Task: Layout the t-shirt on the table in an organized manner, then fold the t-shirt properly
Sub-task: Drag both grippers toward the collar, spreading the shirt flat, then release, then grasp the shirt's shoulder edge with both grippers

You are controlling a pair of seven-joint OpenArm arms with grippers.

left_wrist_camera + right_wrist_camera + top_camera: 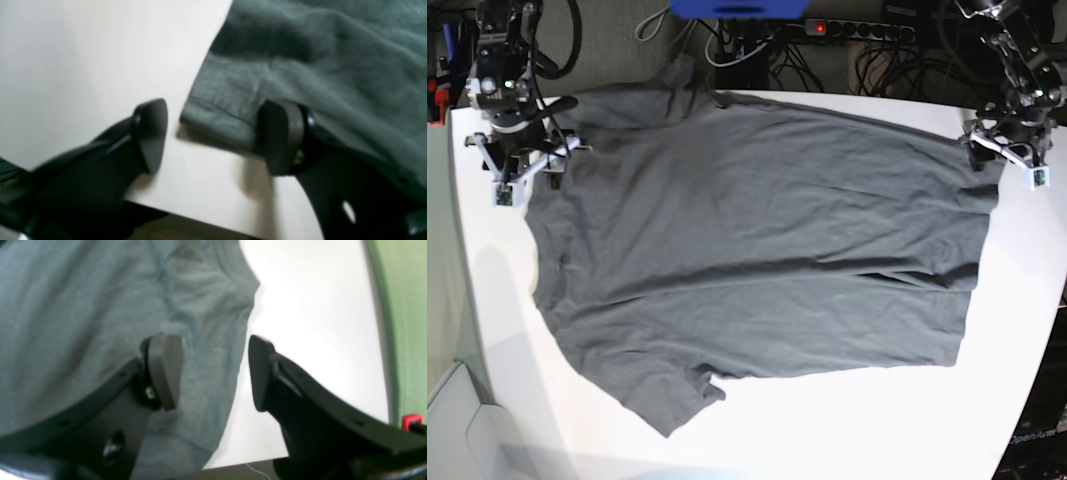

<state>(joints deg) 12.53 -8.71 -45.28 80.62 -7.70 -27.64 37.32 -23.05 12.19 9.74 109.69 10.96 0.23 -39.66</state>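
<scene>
The dark grey t-shirt (757, 240) lies spread on the white table (877, 420), its collar end toward the base view's left and its hem toward the right. One sleeve points to the near edge and the other to the far edge. My left gripper (217, 136) is open, and a hem corner of the t-shirt (220, 110) lies between its fingers; in the base view this left gripper (1004, 150) is at the far right. My right gripper (213, 371) is open astride the t-shirt's edge (213, 340), one finger (165, 370) over cloth and the other over bare table; in the base view this right gripper (527, 165) is at the far left.
Cables and a power strip (857, 30) run behind the table's far edge, beside a blue object (737, 8). The table's edge (200, 213) passes just under the left gripper. A green surface (407, 323) and a small red part (412, 420) lie beyond the table's edge in the right wrist view.
</scene>
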